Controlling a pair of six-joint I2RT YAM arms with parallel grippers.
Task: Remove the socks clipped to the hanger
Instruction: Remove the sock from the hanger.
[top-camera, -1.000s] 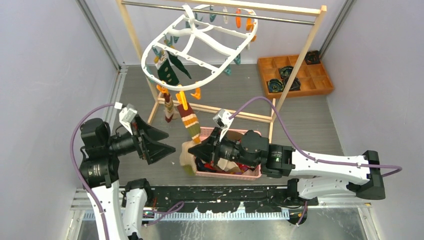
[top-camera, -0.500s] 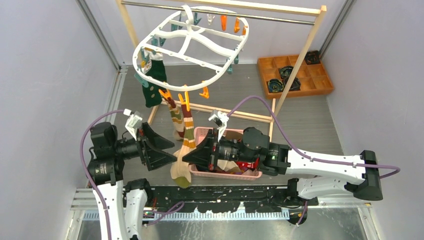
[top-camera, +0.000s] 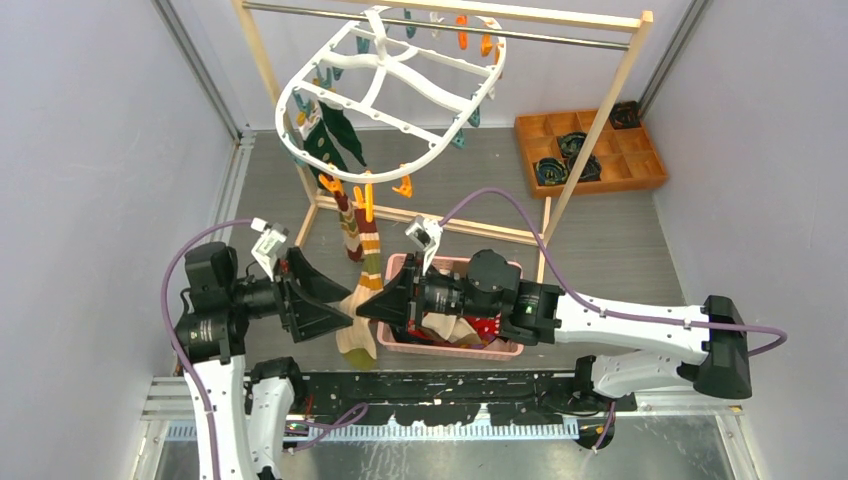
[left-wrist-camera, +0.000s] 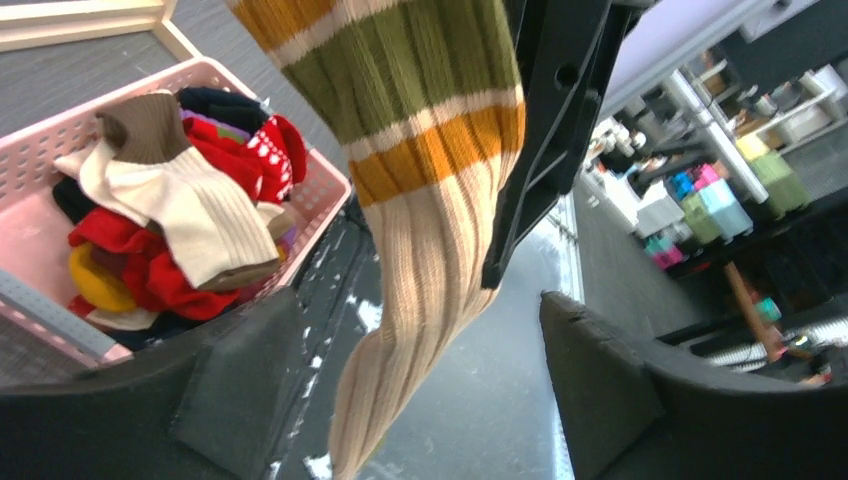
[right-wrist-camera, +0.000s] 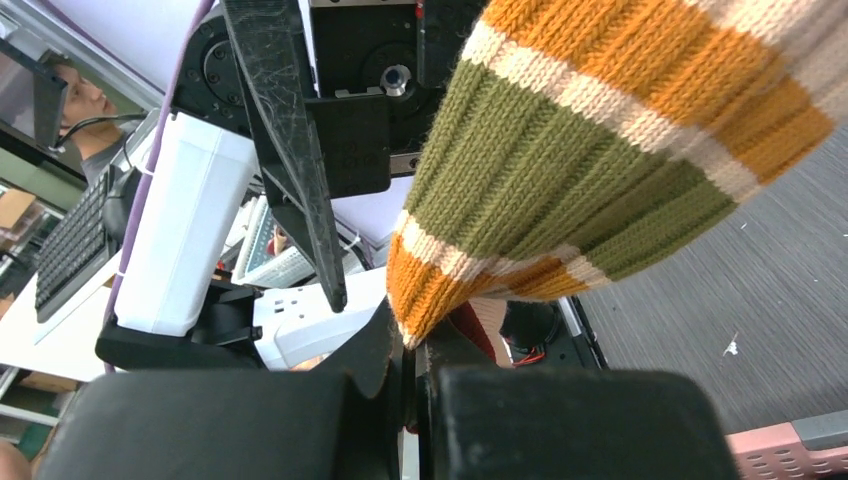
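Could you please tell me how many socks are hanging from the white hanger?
3: a dark green sock at the hanger's left rim, a short striped sock below it, and a long striped sock hanging lowest. Others may be hidden.

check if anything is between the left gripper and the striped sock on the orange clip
Nothing visible: the orange, green and cream striped knit sock hangs right in front of the open left gripper, with the right gripper shut on it from the other side.

light: bright, even | shadows: soft | wrist views: near edges blurred, backgrounds soft
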